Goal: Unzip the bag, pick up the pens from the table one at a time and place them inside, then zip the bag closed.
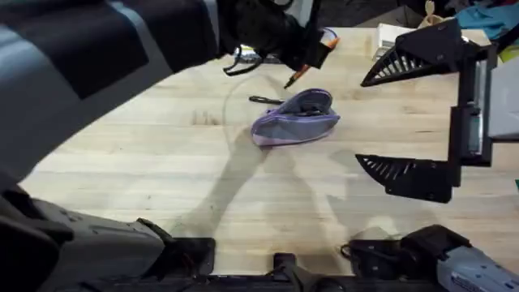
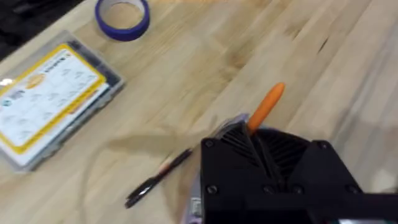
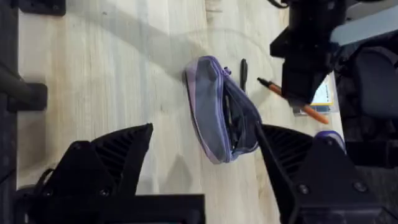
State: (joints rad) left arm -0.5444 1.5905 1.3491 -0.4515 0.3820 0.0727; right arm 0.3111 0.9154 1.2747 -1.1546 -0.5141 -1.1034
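Note:
The lavender and grey bag [image 1: 296,118] lies mid-table on the table [image 1: 162,154] with its zipper open [image 3: 231,118]. My left gripper [image 1: 308,58] hangs just behind the bag, shut on the orange pen [image 1: 295,75], which slants down with its black tip toward the bag. In the left wrist view the orange pen [image 2: 266,107] sticks out from between the fingers [image 2: 249,146]. The black pen [image 1: 266,100] lies on the wood beside the bag's far left end [image 2: 158,178]. My right gripper [image 1: 405,118] stands open to the right of the bag, holding nothing [image 3: 205,168].
A clear box with a yellow label [image 2: 53,99] and a blue tape roll [image 2: 122,15] lie at the back of the table. White items [image 1: 393,34] sit at the far right edge. Bare wood stretches in front of the bag.

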